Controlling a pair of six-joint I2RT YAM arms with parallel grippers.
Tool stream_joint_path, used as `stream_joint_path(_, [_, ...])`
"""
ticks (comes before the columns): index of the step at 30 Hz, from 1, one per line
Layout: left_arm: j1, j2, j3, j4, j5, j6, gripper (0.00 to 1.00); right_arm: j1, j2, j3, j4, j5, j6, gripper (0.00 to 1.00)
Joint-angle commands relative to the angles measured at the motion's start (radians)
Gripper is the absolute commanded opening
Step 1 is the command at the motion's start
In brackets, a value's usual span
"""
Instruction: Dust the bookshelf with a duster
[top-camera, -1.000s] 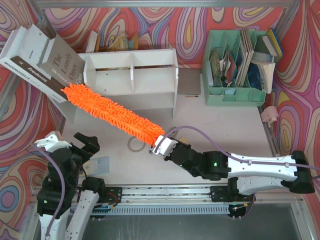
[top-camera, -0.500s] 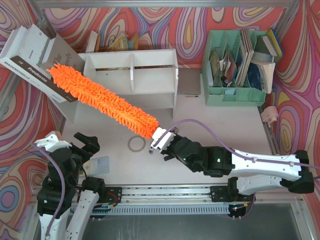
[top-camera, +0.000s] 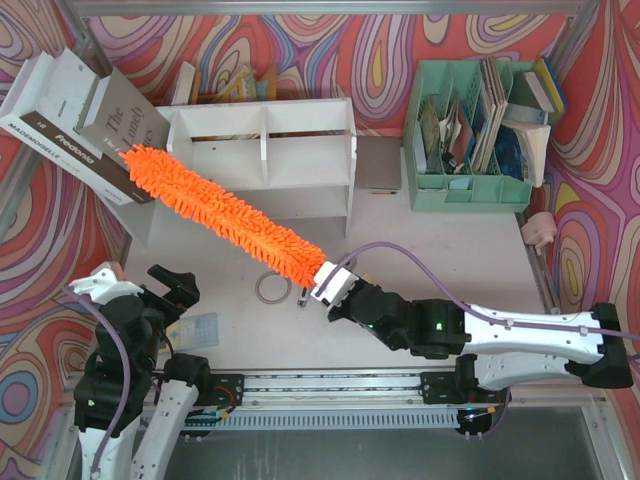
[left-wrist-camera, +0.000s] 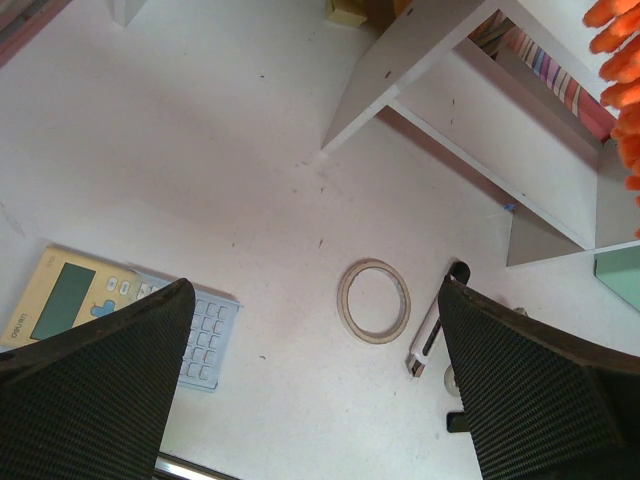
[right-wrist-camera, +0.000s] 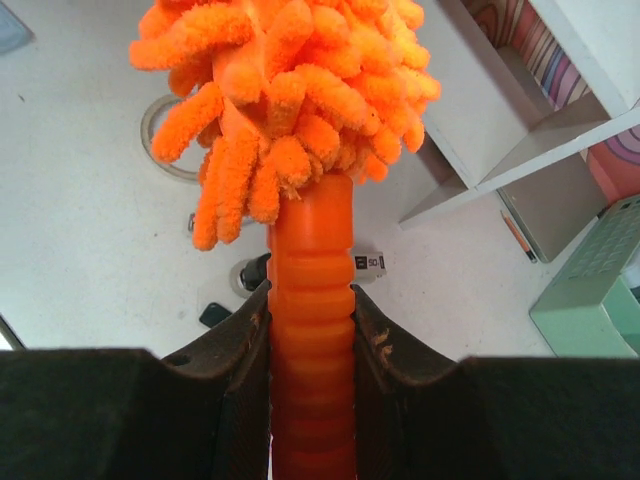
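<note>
The bright-orange fluffy duster (top-camera: 225, 215) lies slantwise above the table. Its tip is by the leaning books at the shelf's left end, and its handle is in front of the shelf's right half. My right gripper (top-camera: 325, 285) is shut on the ribbed orange handle (right-wrist-camera: 310, 300), with the shaggy head (right-wrist-camera: 290, 80) just beyond the fingers. The white two-tier bookshelf (top-camera: 265, 160) stands at the back; it also shows in the right wrist view (right-wrist-camera: 570, 120) and the left wrist view (left-wrist-camera: 430, 40). My left gripper (top-camera: 140, 285) is open and empty (left-wrist-camera: 315, 380) above the table at the near left.
Grey books (top-camera: 70, 110) lean against the shelf's left side. A mint-green organizer (top-camera: 470, 130) full of papers stands at the back right. A tape ring (left-wrist-camera: 374, 300), a small pen-like tool (left-wrist-camera: 430, 335) and a calculator (left-wrist-camera: 60, 300) lie on the near table. A pink object (top-camera: 540, 228) lies at the right.
The duster's tip swung up and left over the books, then came back a little right and down. The right gripper shifted slightly with it. The left arm has not moved.
</note>
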Motion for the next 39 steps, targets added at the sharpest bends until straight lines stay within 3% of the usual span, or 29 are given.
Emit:
stream_joint_path(1, [0.007,0.008,0.002,0.005,-0.003,0.004,0.98,-0.004,-0.046,0.066,0.129,-0.016,0.041,0.0])
stream_joint_path(9, [0.007,0.006,0.002,0.003,-0.006,0.003,0.98,0.009,0.006,0.071,0.401,-0.094,0.3,0.0])
stream_joint_path(18, [0.007,0.007,0.001,0.005,-0.002,0.005,0.98,0.084,0.297,0.194,0.586,0.079,0.571,0.0])
stream_joint_path(26, [0.007,0.008,0.002,0.005,-0.004,0.005,0.98,0.144,0.524,0.376,0.562,0.177,0.735,0.0])
stream_joint_path(39, [0.009,-0.004,0.002,0.006,-0.014,0.006,0.98,0.154,0.674,0.466,0.446,0.163,0.841,0.0])
